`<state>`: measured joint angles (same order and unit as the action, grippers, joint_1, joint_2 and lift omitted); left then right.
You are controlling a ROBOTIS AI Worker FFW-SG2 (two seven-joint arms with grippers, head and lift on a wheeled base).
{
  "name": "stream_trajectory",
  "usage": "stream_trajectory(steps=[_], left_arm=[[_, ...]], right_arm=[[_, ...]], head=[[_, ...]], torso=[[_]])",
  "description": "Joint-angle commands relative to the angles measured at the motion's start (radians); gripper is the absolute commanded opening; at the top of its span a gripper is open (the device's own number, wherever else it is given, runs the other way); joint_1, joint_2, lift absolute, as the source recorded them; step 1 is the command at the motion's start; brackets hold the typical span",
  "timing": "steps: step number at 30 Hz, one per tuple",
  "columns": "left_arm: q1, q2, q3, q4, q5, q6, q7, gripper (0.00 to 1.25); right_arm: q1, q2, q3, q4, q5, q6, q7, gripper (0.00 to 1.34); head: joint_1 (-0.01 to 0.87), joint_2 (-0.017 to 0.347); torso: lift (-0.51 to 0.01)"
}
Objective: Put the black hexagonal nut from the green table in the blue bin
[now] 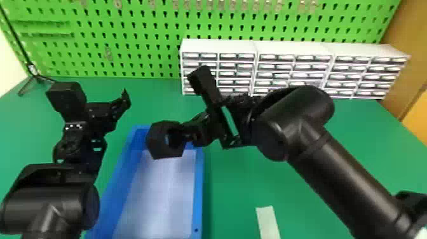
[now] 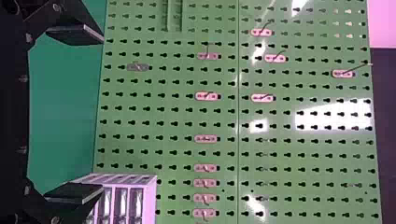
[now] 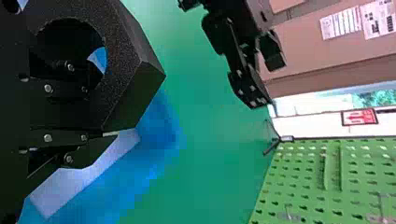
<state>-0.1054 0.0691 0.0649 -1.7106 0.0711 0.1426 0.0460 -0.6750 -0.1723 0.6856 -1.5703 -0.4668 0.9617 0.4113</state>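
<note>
1. Clock on the head view: at 8, the right gripper [image 1: 188, 134] is clamped on the black hexagonal nut [image 1: 155, 147], above the far end of the blue bin [image 1: 199, 197] at 7.
2. At 9, the left gripper [image 1: 99, 111] has its fingers apart.
3. Green table [image 1: 235, 190]: pale strip [image 1: 268, 222] at 5.
4. Behind: pegboard [image 1: 139, 44] at 12, white drawer units [image 1: 219, 46] toward 1, tripod [image 1: 31, 68] between 9 and 10.
</note>
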Motion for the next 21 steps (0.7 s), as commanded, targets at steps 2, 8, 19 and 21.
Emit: stream_trajectory(steps=[2, 8, 19, 21], left_arm=[[0.000, 0.001, 0.001, -0.001, 0.001, 0.002, 0.000, 1.09], [0.000, 0.001, 0.000, -0.003, 0.001, 0.003, 0.000, 1.09], [0.001, 0.001, -0.002, -0.003, 0.001, 0.005, 0.000, 1.08], [0.001, 0.001, -0.002, -0.003, 0.001, 0.005, 0.000, 1.08]], right_arm=[[0.002, 0.010, 0.046, 0.036, -0.036, -0.023, -0.012, 0.31], [0.003, 0.011, 0.089, 0.072, -0.053, -0.046, -0.025, 0.31], [0.012, 0.013, 0.147, 0.127, -0.084, -0.081, -0.055, 0.31], [0.014, 0.011, 0.152, 0.131, -0.085, -0.086, -0.058, 0.31]], head=[[0.686, 0.028], [0.686, 0.028], [0.686, 0.028], [0.686, 0.028]], torso=[[-0.096], [-0.096], [-0.096], [-0.096]])
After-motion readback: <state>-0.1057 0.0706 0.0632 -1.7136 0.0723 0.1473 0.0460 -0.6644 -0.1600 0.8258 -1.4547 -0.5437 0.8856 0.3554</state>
